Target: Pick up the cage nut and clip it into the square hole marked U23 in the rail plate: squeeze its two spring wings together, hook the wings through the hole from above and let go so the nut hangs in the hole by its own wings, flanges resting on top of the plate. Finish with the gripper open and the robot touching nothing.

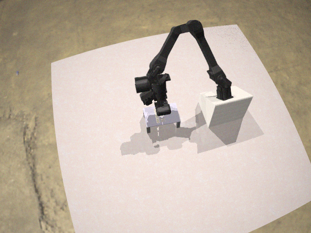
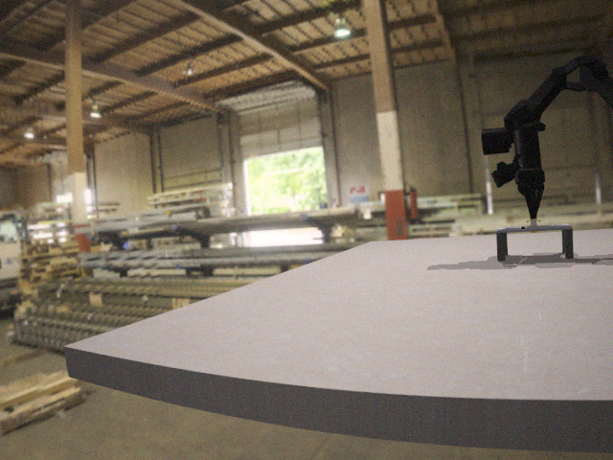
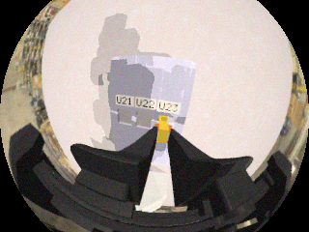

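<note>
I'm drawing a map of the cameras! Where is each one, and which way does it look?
Top: high above the table, looking down at a slant; it shows the whole arm.
Exterior: off beside the table, looking across it at the rail plate; part of the arm shows at the right.
Wrist: on the arm near its hand, looking past the black fingers to the plate; the fingers hold the yellow cage nut.
Top and exterior both show the plate's dark legs.
</note>
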You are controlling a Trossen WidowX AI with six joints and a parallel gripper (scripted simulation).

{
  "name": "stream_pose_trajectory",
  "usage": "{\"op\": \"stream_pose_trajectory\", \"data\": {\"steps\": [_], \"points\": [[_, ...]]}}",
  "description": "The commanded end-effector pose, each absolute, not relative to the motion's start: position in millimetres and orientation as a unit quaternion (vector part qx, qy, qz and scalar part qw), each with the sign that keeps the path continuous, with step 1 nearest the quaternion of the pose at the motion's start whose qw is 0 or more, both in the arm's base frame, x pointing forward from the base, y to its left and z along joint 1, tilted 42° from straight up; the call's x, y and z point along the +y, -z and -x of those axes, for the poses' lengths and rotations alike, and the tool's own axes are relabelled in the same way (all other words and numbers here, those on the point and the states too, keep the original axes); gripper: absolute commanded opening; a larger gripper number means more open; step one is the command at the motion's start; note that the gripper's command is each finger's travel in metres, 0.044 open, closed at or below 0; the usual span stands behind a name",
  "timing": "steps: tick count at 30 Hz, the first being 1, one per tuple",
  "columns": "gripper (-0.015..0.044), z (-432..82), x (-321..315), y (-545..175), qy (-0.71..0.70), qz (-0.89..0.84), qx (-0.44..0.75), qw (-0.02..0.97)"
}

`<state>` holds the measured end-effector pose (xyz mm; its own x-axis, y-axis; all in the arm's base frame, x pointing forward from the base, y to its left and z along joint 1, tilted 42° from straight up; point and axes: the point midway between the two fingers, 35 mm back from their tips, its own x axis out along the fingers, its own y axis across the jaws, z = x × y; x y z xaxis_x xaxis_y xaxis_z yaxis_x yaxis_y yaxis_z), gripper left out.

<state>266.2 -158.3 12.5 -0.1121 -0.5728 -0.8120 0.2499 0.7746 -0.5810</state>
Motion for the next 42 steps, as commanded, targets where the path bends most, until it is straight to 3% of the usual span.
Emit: {"op": "stream_pose_trajectory", "data": {"steps": [1,42], "points": [[0.0037,-266.3,-159.0,-12.5,0.309,0.115,0.676,0.659],[0.0037,-265.6,-162.7,-14.0,0.284,0.090,0.680,0.670]]}}
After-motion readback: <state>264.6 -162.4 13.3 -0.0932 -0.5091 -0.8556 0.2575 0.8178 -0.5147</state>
